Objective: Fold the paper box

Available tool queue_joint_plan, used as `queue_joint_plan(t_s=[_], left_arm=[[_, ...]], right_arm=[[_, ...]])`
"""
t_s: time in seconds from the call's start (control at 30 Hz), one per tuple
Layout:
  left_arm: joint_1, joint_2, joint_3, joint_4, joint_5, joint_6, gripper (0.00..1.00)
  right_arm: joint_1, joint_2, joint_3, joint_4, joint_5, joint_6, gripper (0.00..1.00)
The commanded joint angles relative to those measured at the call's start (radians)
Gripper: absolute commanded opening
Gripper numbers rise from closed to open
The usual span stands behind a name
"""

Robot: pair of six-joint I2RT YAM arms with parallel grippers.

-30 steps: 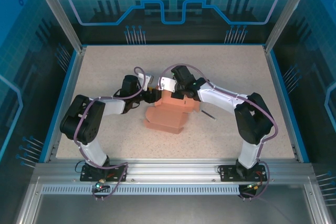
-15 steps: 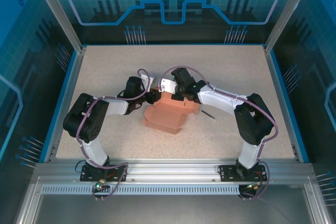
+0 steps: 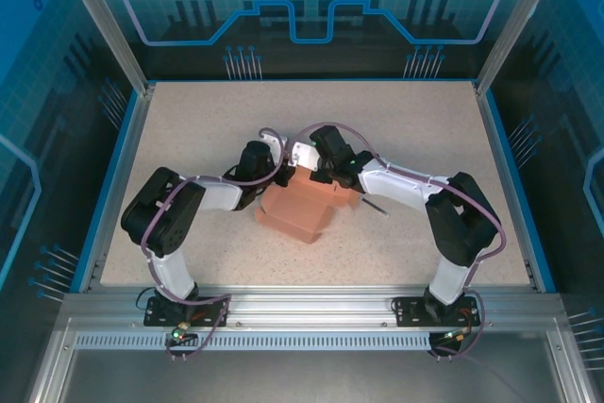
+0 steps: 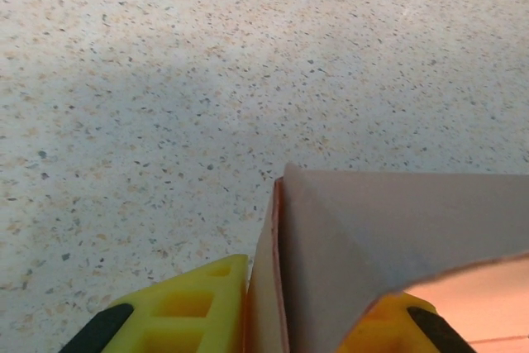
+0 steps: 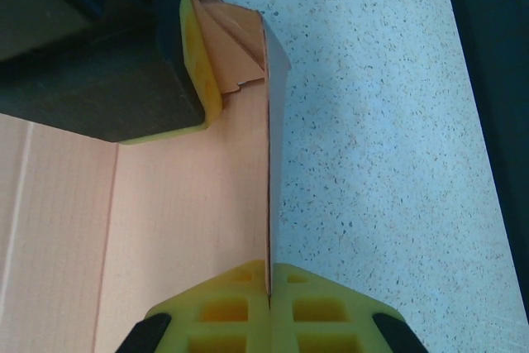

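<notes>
Near the middle of the desk (image 3: pixel 425 139), the paper box (image 3: pixel 302 216) sits partly folded, one raised wall clamped edge-on by the closed right end effector (image 5: pixel 270 274) while the left end effector (image 4: pixel 285 312) pinches a creased flap at that wall's corner.

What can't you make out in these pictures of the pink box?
- Top view: both wrists cover the paper box's far edge, hiding the grips.
- Left wrist view: a folded flap hides whether the left gripper has clamped.
- Right wrist view: the picture's edges cut off most of the box.
</notes>
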Motion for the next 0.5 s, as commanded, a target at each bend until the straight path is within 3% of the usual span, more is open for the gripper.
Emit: queue_joint_plan(t_s=[0.0,0.47], left_arm=[[0.0,0.026,0.024,-0.048,-0.245,0.021,0.2],[-0.03,0.031,0.022,-0.048,-0.464,0.007,0.13]], right_arm=[[0.032,-0.057,-0.012,-0.032,-0.08,0.028,0.0],[0.026,-0.058,-0.016,-0.044,-0.113,0.05,0.0]])
